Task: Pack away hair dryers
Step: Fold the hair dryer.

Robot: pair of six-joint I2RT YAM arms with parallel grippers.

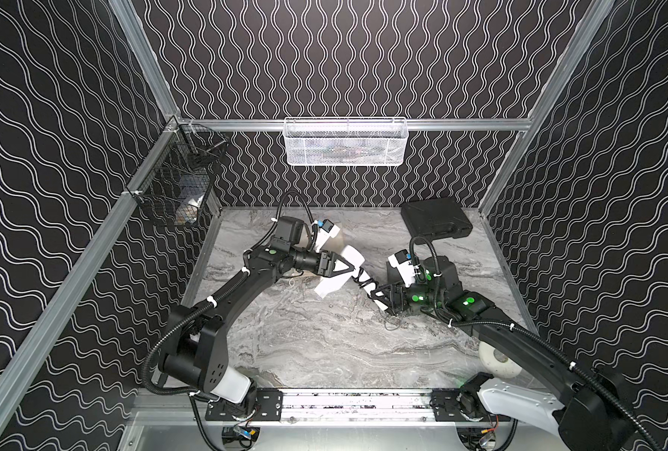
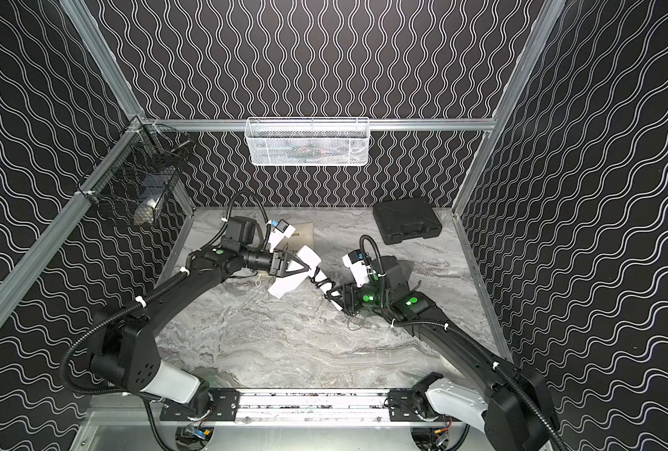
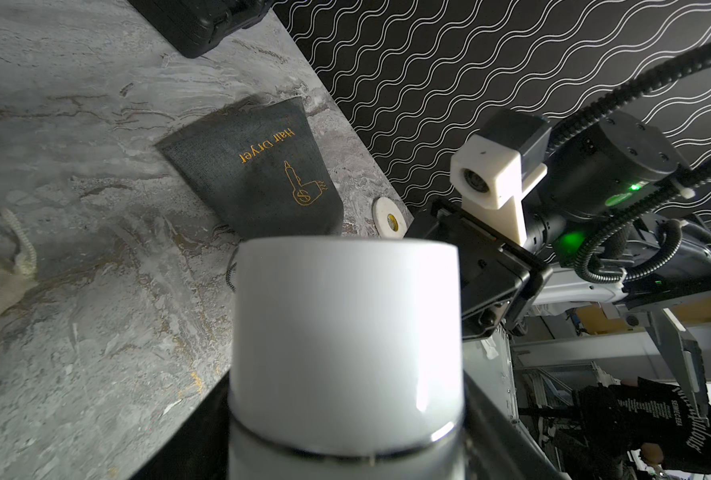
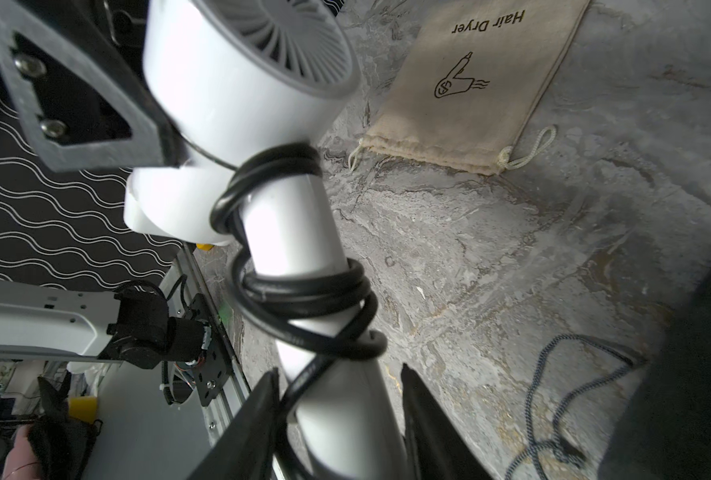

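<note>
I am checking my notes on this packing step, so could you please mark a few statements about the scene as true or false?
1. The left gripper holds the white hair dryer by its barrel. True.
2. The white hair dryer sits inside the beige pouch. False: it is outside, held above the table, and the pouch lies flat on the table.
3. A black cord is wound round the dryer's handle. True.
4. The black case stands open. False: it lies closed at the far right of the table.
5. The right gripper has one jaw on each side of the handle. True.
</note>
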